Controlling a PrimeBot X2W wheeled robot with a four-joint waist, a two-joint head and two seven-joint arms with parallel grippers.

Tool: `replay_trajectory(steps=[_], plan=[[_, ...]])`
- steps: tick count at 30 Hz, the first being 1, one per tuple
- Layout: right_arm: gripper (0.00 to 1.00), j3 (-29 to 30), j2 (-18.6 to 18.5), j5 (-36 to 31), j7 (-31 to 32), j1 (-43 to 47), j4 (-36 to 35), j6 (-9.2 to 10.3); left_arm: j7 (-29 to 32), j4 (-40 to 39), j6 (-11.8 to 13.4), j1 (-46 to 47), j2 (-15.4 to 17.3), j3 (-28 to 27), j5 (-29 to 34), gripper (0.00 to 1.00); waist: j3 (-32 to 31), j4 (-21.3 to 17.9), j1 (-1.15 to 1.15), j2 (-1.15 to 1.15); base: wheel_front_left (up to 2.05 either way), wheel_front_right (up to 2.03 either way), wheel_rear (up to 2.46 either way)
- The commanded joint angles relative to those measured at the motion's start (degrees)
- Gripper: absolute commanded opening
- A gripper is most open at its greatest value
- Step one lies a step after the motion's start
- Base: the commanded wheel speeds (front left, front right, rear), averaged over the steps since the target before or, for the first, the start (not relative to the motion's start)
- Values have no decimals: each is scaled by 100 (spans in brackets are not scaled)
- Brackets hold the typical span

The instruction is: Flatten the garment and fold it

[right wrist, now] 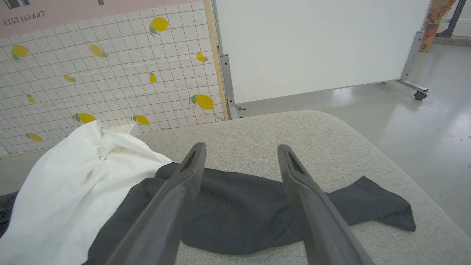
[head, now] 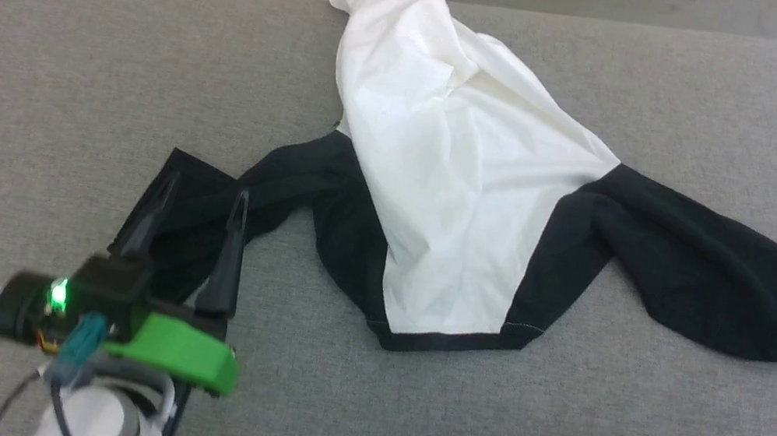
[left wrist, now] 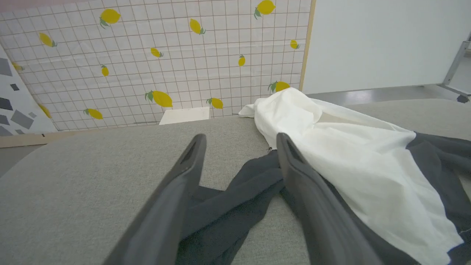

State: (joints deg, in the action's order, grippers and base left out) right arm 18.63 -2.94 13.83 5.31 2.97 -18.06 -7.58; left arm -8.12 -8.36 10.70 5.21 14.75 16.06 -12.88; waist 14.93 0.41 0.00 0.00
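The word "RESTAURANT" (right wrist: pixel 24 17) reads above the lemon-print panel (right wrist: pixel 110 73) in the right wrist view, beside a white board on castors (right wrist: pixel 312 44) (the head view looks down on most of the shirt instead). The garment (head: pixel 457 182) lies on the grey surface (head: pixel 26 71), its white body bunched toward the far edge. The left end effector (head: pixel 206 187) stands wide over the left sleeve (head: pixel 286 169). The right end effector (right wrist: pixel 241 147) stands wide over the right sleeve (right wrist: pixel 239 209), gripping nothing.

A soft white T-shirt (head: pixel 442 180) with black sleeves lies rumpled on the grey fabric-covered table (head: pixel 26 71), white body bunched toward the far edge (one corner reaching it), sleeves spread left and right, black-trimmed opening facing the near edge.
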Motion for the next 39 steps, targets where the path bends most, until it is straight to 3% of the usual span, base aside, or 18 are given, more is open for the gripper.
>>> replay_trajectory(steps=[1,10,17,18,19,27,31,36,39], plan=[[100,-41,4,41,-55,25,-45,9,117,55,-63,190,115,21,78,100,119,-82,0,0,0,0,0],[100,-420,5,-78,3,-170,-168,9,1840,1162,-932,1404,817,514,338,100,653,-128,0,0,0,0,0],[100,-634,6,-72,35,-275,-189,9,2234,2025,-1062,1815,940,607,407,98,850,-145,0,0,0,0,0],[100,-654,6,-69,39,-283,-187,9,2243,2087,-1043,1826,925,617,410,33,854,-150,0,0,0,0,0],[100,-663,6,-66,39,-287,-184,9,2217,2106,-1014,1822,889,605,383,0,850,-150,0,0,0,0,0],[100,-655,6,-55,35,-202,-122,9,1760,1643,-725,1408,661,204,-136,0,523,0,0,0,0,0,0],[100,-626,6,-19,45,-116,-94,9,1753,879,-409,915,774,-158,-317,0,359,137,0,0,0,0,0],[100,-575,6,16,63,-32,-84,9,1857,-61,205,-100,1036,-904,-503,0,269,296,0,0,0,0,0],[100,-553,6,14,100,0,-87,9,1890,-401,381,-705,1117,-1200,-629,0,259,363,0,0,0,0,0]])
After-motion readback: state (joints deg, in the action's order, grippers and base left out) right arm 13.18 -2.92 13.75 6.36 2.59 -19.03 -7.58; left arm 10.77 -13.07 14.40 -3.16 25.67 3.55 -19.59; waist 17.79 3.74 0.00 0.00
